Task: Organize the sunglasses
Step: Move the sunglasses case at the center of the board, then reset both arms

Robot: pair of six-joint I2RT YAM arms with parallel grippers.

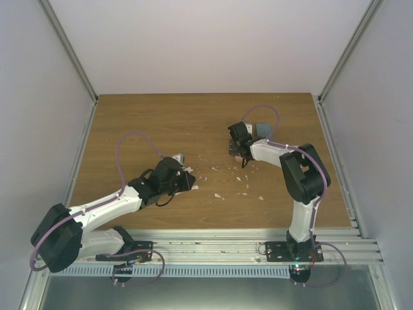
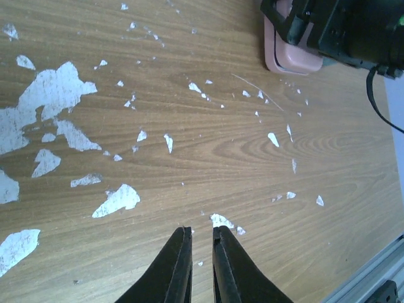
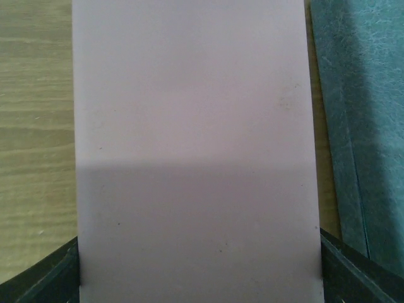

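Top view, left gripper (image 1: 192, 183): low over the worktop (image 1: 193, 123), left of centre, by white chipped patches (image 1: 219, 194).
Top view, right gripper (image 1: 240, 155): down on the pink case (image 1: 234, 150); a blue-grey object (image 1: 261, 128) lies just behind.
Left wrist, left gripper (image 2: 201, 230): jaws almost together, a thin slit, nothing held; pink case (image 2: 287, 60) far corner.
Right wrist, right gripper (image 3: 199, 240): jaws pressed on both long sides of the pink case (image 3: 196, 126), whose long axis runs straight ahead; blue-grey object (image 3: 360, 126) just beside.
Sunglasses: cannot be made out in any view; place and heading cannot be told.
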